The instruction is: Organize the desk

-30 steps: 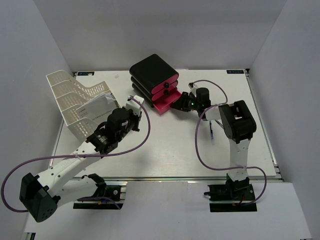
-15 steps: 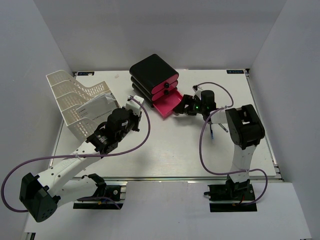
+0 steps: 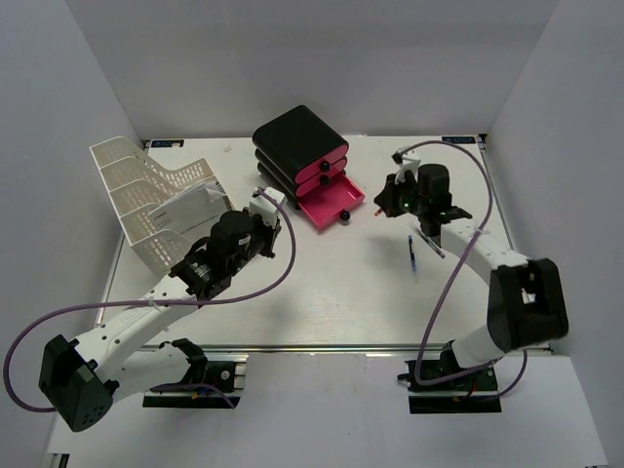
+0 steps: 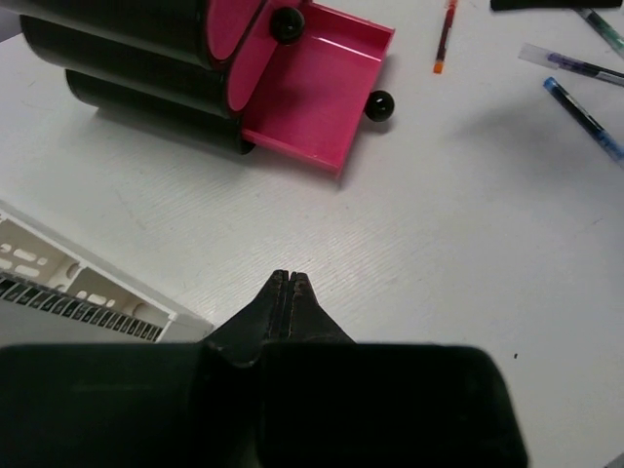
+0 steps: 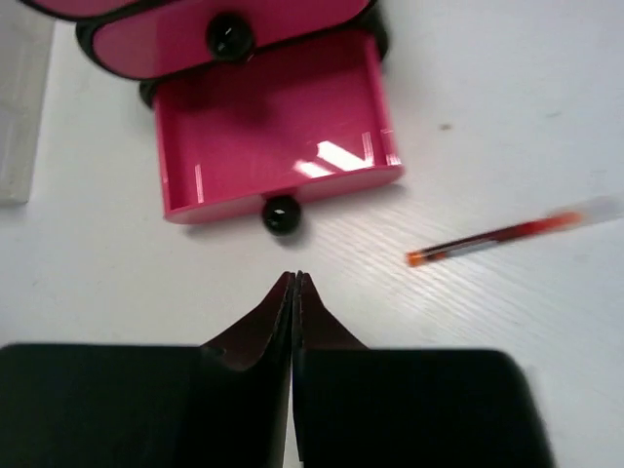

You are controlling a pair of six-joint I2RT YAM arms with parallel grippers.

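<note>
We see the desk (image 3: 322, 302) as the white top filling the space btw the grey walls, w/ the black-and-pink drawer unit (image 3: 297, 146) at its far middle, bottom drawer (image 5: 278, 136) pulled out, & the white mesh tray (image 3: 146, 200) on the left. Our left gripper (image 4: 290, 280) has its jaws pressed together on nothing, over bare desk btw tray & drawer unit. The right gripper (image 5: 294, 280) is likewise pinched closed & empty, tip just in front of the drawer's black knob (image 5: 281, 214), w/ a red pen (image 5: 497, 236) lying on the desk right of the drawer & a blue pen (image 3: 412, 255) nearer the arm bases.
</note>
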